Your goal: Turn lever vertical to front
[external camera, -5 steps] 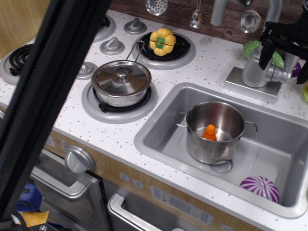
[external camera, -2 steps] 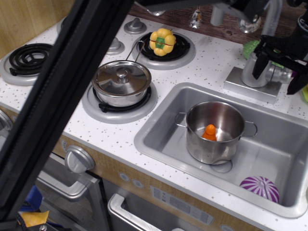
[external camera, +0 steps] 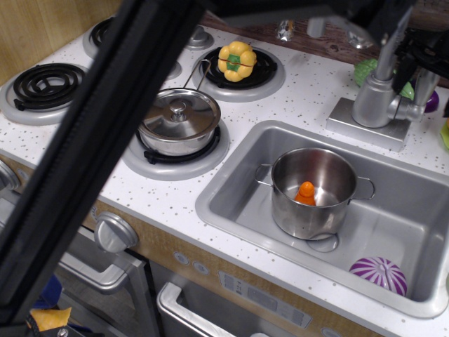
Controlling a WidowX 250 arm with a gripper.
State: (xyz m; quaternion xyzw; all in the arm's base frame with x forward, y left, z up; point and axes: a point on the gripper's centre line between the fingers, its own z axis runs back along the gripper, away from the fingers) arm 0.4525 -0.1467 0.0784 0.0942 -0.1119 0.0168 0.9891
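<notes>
The faucet body (external camera: 372, 102) stands on its grey base behind the sink at the top right. The lever (external camera: 421, 98) is a small silver paddle on a short stub at the body's right side, standing roughly upright. My black gripper (external camera: 424, 57) hangs just above the lever at the frame's top right edge, partly cut off. One dark finger (external camera: 405, 60) shows left of the lever's top and the other side reaches the frame edge, so the jaws stand apart. It holds nothing.
The arm's black link (external camera: 105, 140) crosses the left half of the view. A steel pot (external camera: 313, 191) with an orange piece stands in the sink (external camera: 231, 203). A lidded pan (external camera: 179, 121), a yellow pepper (external camera: 236, 60) and a purple ball (external camera: 379, 274) are also in view.
The gripper has risen from around the lever to just above it. The black arm link has swung to the right across the view. The lever looks much the same.
</notes>
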